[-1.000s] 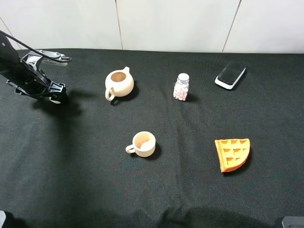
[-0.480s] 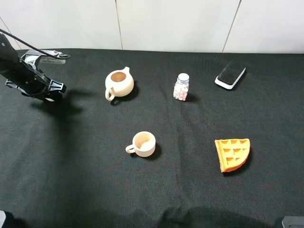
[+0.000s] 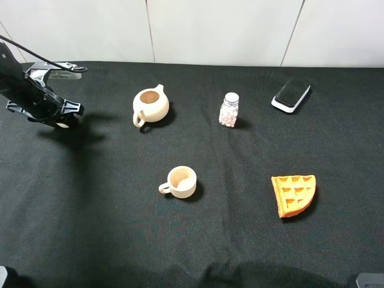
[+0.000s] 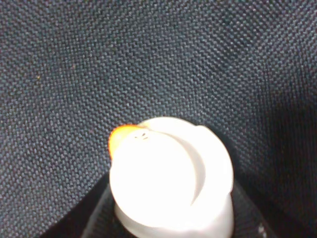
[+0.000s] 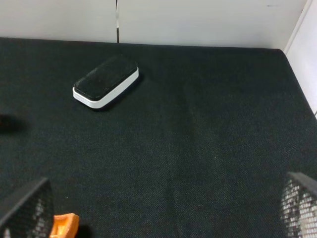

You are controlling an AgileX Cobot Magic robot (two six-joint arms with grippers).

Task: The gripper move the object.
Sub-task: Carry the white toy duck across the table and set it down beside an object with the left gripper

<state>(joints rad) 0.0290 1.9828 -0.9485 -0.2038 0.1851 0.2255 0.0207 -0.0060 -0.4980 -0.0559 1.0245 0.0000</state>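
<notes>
My left gripper [image 3: 62, 115] hangs over the far left of the black table, shut on the small cream-white lid [image 3: 62, 124]. In the left wrist view the lid [image 4: 168, 178] fills the lower middle, just above the cloth, with an orange spot at its edge. The open cream teapot [image 3: 150, 105] stands to the right of it. My right gripper [image 5: 163, 210] is open and empty, with its mesh fingertips [image 5: 27, 208] wide apart. In the high view only a corner of it [image 3: 367, 280] shows at the bottom right edge.
A cream handled cup [image 3: 180, 182] stands mid-table. A pill bottle [image 3: 228, 110] stands behind it, and a black-and-white case [image 3: 291, 94] lies at the back right. An orange waffle piece [image 3: 294, 195] lies at the front right. The white wall runs along the table's far edge.
My left gripper has closed on the lid. Everything else has stayed still.
</notes>
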